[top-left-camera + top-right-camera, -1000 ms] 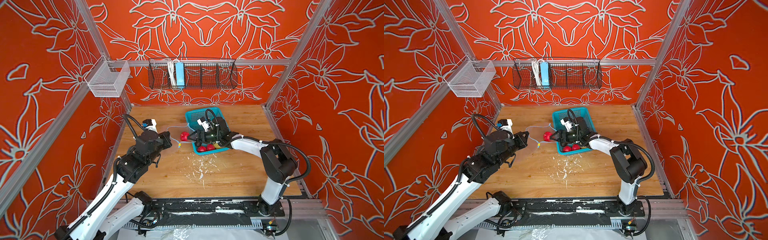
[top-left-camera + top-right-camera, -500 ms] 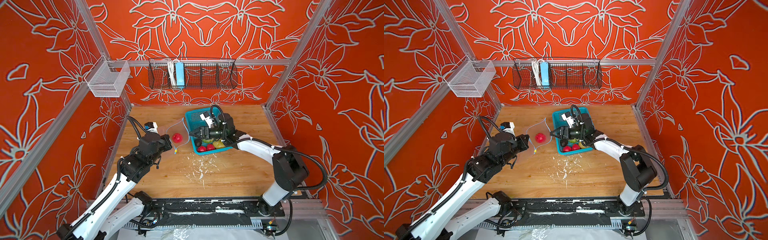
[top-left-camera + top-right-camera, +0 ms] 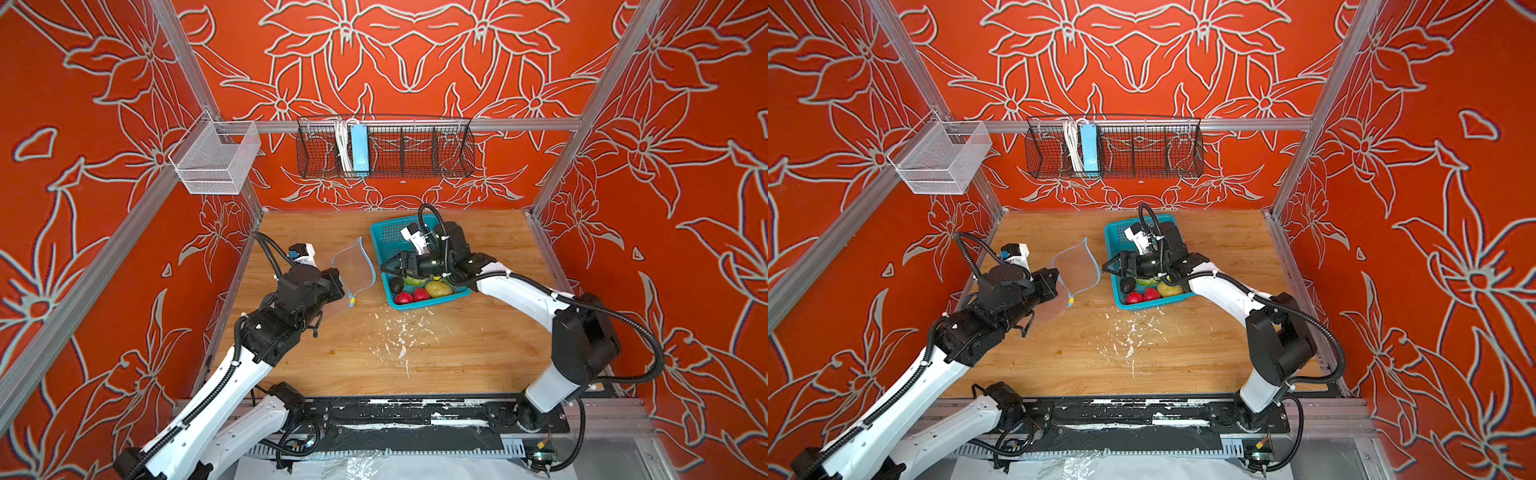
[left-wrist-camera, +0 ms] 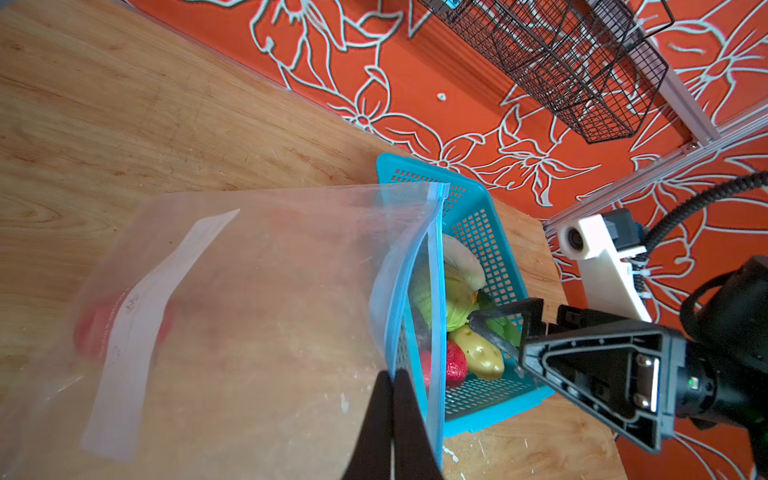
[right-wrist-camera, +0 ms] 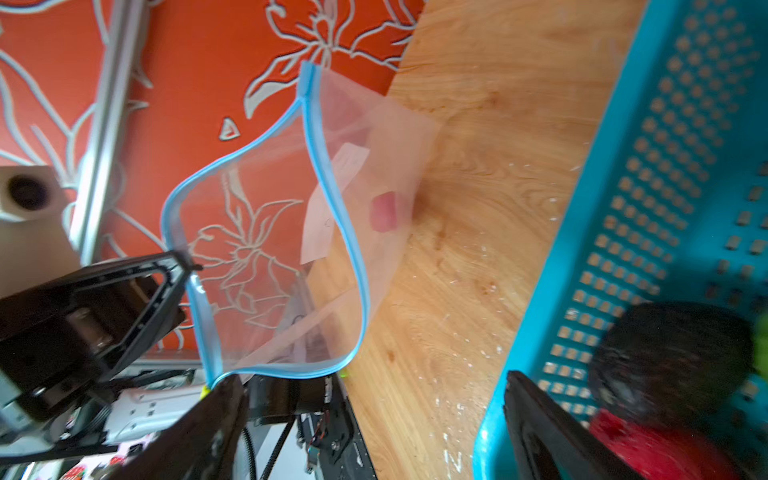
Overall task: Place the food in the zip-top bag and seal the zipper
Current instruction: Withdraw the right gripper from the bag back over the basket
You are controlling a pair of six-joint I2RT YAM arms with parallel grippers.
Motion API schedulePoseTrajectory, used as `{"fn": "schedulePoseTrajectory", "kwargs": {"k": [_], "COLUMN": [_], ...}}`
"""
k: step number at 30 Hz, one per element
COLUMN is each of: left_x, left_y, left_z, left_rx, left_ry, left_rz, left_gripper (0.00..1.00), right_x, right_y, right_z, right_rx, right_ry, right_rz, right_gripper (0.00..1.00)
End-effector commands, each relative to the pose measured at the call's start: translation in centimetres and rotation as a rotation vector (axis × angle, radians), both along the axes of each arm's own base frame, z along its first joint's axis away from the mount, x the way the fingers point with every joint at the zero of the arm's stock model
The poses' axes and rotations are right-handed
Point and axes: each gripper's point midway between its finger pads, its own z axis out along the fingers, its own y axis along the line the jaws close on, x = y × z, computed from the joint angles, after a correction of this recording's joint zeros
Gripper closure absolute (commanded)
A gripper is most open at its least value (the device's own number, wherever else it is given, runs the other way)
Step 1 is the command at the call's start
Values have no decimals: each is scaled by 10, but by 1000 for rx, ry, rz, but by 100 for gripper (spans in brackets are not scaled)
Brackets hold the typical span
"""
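Zip-top bag first: in both top views you find it over the bench, at 9 o'clock from the teal basket. Its mouth gapes and the blue zipper bows into a loop. Your left arm comes in from 7 o'clock, and the left jaws are pinched shut on the lip of the zip-top bag nearest that arm. The yellowish slider hangs at the loop's 6 o'clock end. Your right arm reaches over the basket with the right jaws spread wide and empty. Most of the food lies at the basket's 6 o'clock end: avocado, strawberries, potato and cabbage.

From your left wrist camera, the left jaws meet with no gap on the blue edge. A blurred red piece shows through the plastic, inside the bag, beside a white label strip. Past the zipper sits the basket, where the cabbage rests. The right jaws stand apart just above the potato.

From your right wrist camera, you look into the open mouth with the red piece deep inside. The left jaws grip one lip of the loop. The right fingers stand far apart with nothing between them, one over the basket rim and the other near the slider.
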Motion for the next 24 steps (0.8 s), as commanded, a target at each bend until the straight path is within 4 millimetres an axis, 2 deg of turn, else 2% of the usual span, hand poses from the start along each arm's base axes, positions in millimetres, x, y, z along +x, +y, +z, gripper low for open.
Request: {"fn": "schedulePoseTrajectory", "kwargs": {"k": [1,10,24], "left_x": [5,9,14], "left_y": [4,2,-13], "left_z": [12,15,-4], "left_rx": [-3,22,68], "left_ry": [-49,-79,-62], "left_rz": [20,7,-92], "left_gripper": [100,100,100], "right_x": [0,3,0], "right_y": [-20,-49,-88], "right_z": [0,-22,-58], "right_rx": [-119,-296,-533], "right_ry": [-20,39,187], "right_rz": [-64,-189,-347], "right_gripper": [2,2,2]}}
